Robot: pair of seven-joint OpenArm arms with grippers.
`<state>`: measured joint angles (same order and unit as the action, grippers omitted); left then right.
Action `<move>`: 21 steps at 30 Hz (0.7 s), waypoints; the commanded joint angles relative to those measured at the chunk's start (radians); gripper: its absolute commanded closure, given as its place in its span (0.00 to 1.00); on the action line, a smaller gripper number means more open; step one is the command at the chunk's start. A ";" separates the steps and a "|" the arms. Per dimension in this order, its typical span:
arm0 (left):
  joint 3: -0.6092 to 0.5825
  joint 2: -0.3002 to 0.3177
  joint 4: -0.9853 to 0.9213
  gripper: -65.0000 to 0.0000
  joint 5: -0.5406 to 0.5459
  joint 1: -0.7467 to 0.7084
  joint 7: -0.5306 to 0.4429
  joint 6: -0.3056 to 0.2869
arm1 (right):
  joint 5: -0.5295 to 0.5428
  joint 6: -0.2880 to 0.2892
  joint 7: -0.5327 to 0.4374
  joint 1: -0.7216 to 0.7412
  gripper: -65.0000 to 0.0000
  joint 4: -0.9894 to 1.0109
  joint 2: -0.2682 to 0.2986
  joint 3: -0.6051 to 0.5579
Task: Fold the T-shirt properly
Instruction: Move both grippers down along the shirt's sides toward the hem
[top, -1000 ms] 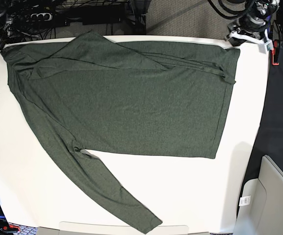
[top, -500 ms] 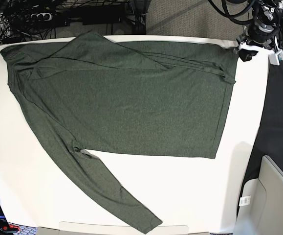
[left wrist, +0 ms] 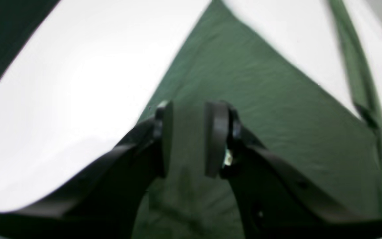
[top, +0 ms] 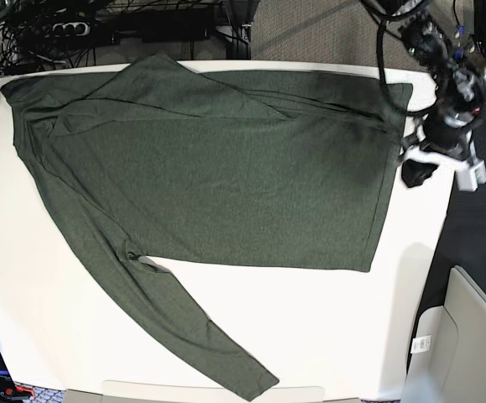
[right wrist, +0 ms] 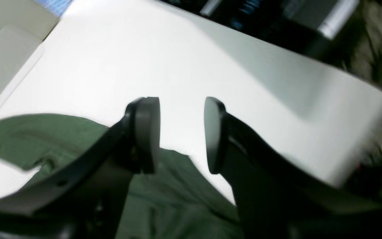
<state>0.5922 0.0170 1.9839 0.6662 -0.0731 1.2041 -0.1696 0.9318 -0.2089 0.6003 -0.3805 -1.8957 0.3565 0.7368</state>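
The dark olive T-shirt (top: pixel 226 176) lies spread flat on the white table (top: pixel 58 336). One long sleeve is folded across its top, and the other sleeve (top: pixel 184 327) runs down toward the front edge. My left gripper (top: pixel 417 172) hangs just past the shirt's right hem. In the left wrist view the left gripper (left wrist: pixel 191 111) is open over the green fabric (left wrist: pixel 260 99), with nothing between its pads. In the right wrist view the right gripper (right wrist: pixel 181 103) is open above bare table, beside a shirt corner (right wrist: pixel 164 192). The right arm barely shows in the base view.
Cables and a power strip (top: pixel 75 29) lie behind the table's far edge. A black surface (top: pixel 482 235) borders the table on the right, with a pale grey box (top: pixel 469 336) at the lower right. A grey strip (top: pixel 209 391) sits at the front edge.
The left arm has swung from the shirt's far right corner toward the front along the right hem. The right arm has pulled back from the far left corner, out past the left edge.
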 commanded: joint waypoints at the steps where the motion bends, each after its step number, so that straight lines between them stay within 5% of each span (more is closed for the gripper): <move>1: -0.011 0.008 -0.004 0.74 0.011 0.012 -0.005 -0.003 | -0.029 0.010 -0.019 0.024 0.67 -0.017 0.026 -0.024; 12: -0.059 0.036 -0.235 0.75 0.010 0.169 -0.045 -0.003 | -0.501 0.019 -0.019 0.300 0.67 0.066 0.042 -0.389; 21: -0.236 0.160 -0.486 0.74 0.010 0.263 -0.185 -0.002 | -0.685 0.263 -0.019 0.513 0.67 0.267 0.040 -0.506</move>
<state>0.3565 0.1555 1.4864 0.6617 0.1619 1.0565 -0.1688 0.2432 0.0578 0.6064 0.1059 -1.6150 0.3767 0.2287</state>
